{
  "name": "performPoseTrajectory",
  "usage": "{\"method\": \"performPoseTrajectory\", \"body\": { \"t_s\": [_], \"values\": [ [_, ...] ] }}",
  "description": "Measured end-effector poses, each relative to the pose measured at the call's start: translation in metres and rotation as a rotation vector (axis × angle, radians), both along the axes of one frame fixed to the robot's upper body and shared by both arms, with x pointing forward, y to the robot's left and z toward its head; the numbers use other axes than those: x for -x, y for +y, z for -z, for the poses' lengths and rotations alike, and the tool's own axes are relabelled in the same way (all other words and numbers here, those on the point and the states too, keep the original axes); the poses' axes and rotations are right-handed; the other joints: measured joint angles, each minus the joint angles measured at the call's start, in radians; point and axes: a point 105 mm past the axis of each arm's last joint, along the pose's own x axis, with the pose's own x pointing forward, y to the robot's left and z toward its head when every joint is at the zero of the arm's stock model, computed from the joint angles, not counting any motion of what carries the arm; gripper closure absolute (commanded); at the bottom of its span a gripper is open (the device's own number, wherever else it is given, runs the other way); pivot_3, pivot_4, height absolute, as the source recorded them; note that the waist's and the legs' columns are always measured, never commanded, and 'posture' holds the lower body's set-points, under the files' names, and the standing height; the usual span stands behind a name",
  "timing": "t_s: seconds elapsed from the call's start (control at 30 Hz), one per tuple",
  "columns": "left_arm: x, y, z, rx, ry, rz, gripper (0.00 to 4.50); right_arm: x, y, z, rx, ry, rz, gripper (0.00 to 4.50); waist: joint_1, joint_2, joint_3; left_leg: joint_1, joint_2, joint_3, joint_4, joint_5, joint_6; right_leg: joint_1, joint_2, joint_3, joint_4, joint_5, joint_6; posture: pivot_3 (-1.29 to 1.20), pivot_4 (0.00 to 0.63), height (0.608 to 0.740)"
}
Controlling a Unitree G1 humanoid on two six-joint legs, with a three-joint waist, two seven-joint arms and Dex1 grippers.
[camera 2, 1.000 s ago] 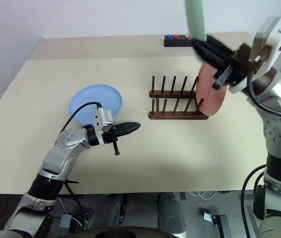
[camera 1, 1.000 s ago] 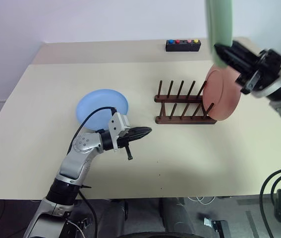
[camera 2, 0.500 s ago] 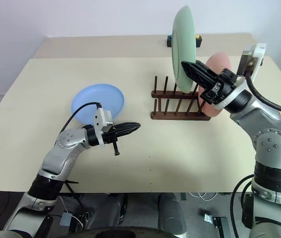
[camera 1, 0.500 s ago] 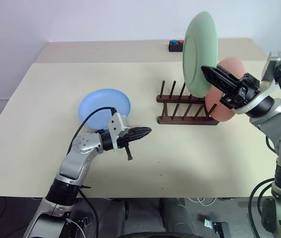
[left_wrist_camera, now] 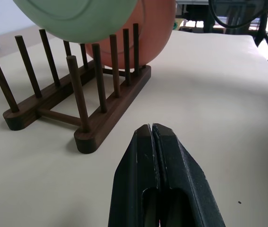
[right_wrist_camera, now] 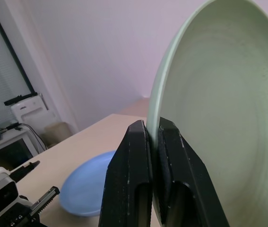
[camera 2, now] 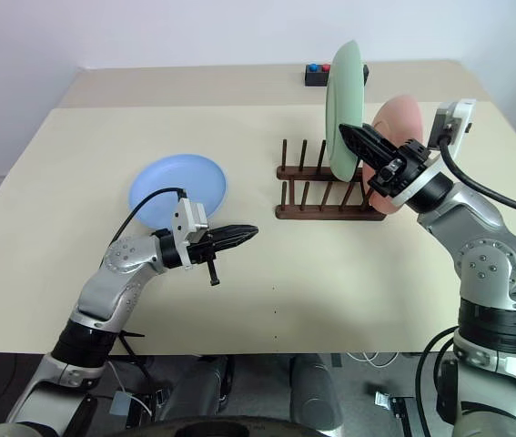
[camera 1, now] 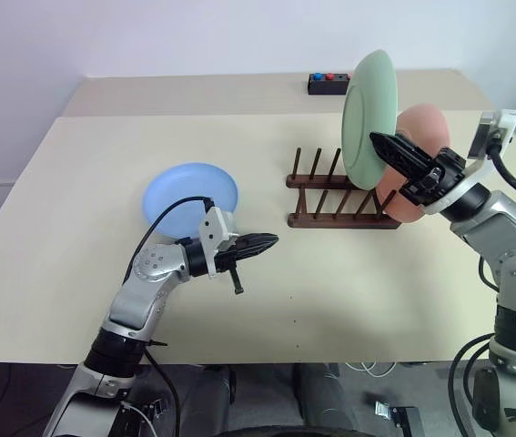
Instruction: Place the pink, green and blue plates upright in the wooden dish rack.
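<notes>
3 plates are in play, and the head views give their places. The pink plate (camera 1: pixel 419 155) stands upright at the right end of the wooden dish rack (camera 1: pixel 338 194). The green plate (camera 1: pixel 367 118) hangs on edge just above the rack, beside the pink one, pinched at its near rim by the right gripper (camera 1: pixel 392 152). The blue plate (camera 1: pixel 189 196) lies flat on the table (camera 1: pixel 75 228), well left of the rack. The left gripper (camera 1: pixel 259 243) hovers just near and right of the blue plate, fingers pressed together and empty.

From the left wrist view, the left gripper's 2 fingers (left_wrist_camera: pixel 171 156) meet with no gap. Beyond them stands the rack, the pink plate seated between pegs at its far end, with the green plate's lower edge over the pegs and apparently clear of them.

From the right wrist view, the 2 fingers (right_wrist_camera: pixel 134 161) clamp the green plate's thin rim, with the blue plate low in the distance.

These plates look stiff, light and matte, so probably not slippery, though likely breakable if dropped. The rim is the sensible hold, since it leaves the lower edge free to slide between pegs. The flat blue plate will likely need 1 edge tipped up first.
</notes>
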Motion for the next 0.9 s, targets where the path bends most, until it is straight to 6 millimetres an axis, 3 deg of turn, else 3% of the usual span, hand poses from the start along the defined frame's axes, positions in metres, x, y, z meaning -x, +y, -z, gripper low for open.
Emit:
{"method": "performPoseTrajectory", "body": {
  "t_s": [0.63, 0.73, 0.9],
  "values": [
    [0.000, 0.000, 0.000, -0.002, 0.000, 0.000, 4.50, -0.003, -0.005, 0.012, -0.036, 0.065, 0.027, 4.47, 0.000, 0.000, 0.000, 0.000, 0.000, 0.000, 0.000, 0.000, 0.000, 0.000, 0.000, 0.000, 0.000, 0.000, 0.000, 0.00, 0.150, 0.740],
    [0.000, 0.000, 0.001, -0.004, -0.001, -0.001, 4.50, -0.002, -0.005, 0.013, -0.037, 0.068, 0.029, 3.49, 0.000, 0.000, 0.000, 0.000, 0.000, 0.000, 0.000, 0.000, 0.000, 0.000, 0.000, 0.000, 0.000, 0.000, 0.000, 0.00, 0.150, 0.740],
    [0.000, 0.000, 0.001, -0.008, -0.002, -0.002, 4.50, -0.002, -0.008, 0.012, -0.041, 0.063, 0.037, 1.14, 0.000, 0.000, 0.000, 0.000, 0.000, 0.000, 0.000, 0.000, 0.000, 0.000, 0.000, 0.000, 0.000, 0.000, 0.000, 0.00, 0.150, 0.740]
  ]
}}
